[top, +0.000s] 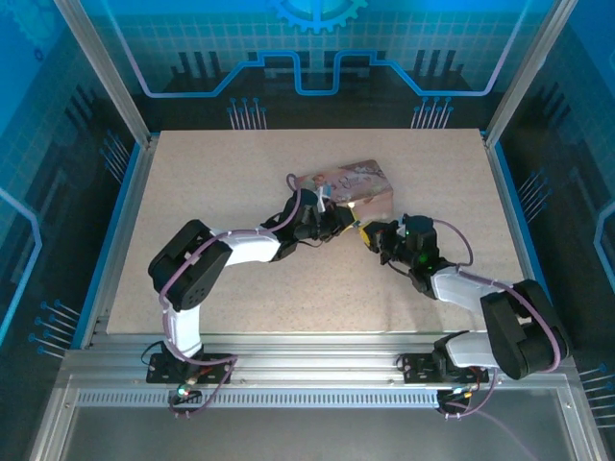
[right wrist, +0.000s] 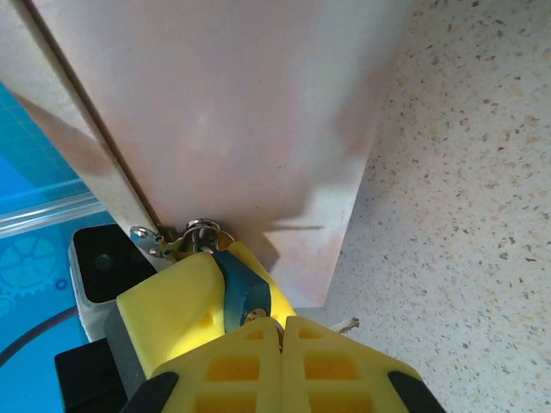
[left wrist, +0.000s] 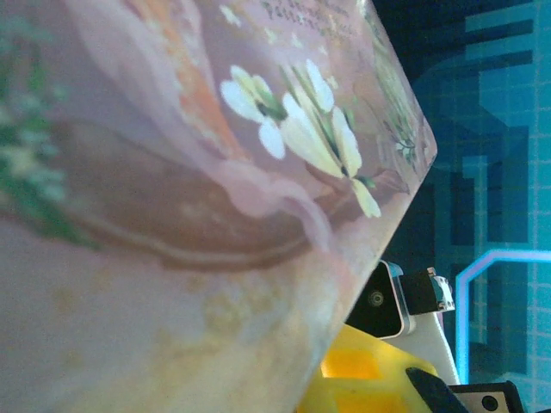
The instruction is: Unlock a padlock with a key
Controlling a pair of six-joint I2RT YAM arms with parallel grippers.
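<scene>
The step in hand looks like bringing the key to the lock. The right gripper (right wrist: 277, 325) has its two yellow fingers pressed together with no gap, and the dark blue-green piece just beyond their tips is the body of the padlock (right wrist: 241, 294), held between the left gripper's yellow fingers. It sits just below the silvery metal clasp. The padlock sits at the lower edge of the pink box (right wrist: 241, 103), right where the box's seam ends. It is so small and so crowded by the fingers that neither its keyhole nor its shackle can be made out, so whether the key has already entered cannot be told. From above, the pink box stands tipped up near the middle of the table (top: 240, 163). The left gripper (top: 327, 223) is against the box's near left side and the right gripper just beside its near corner. The left gripper is open only a little, and the illustrated lid fills most of its wrist view. The next move is probably for the right gripper to open and then close again. Meanwhile the box must be held firm so that the lock does not swing away.
</scene>
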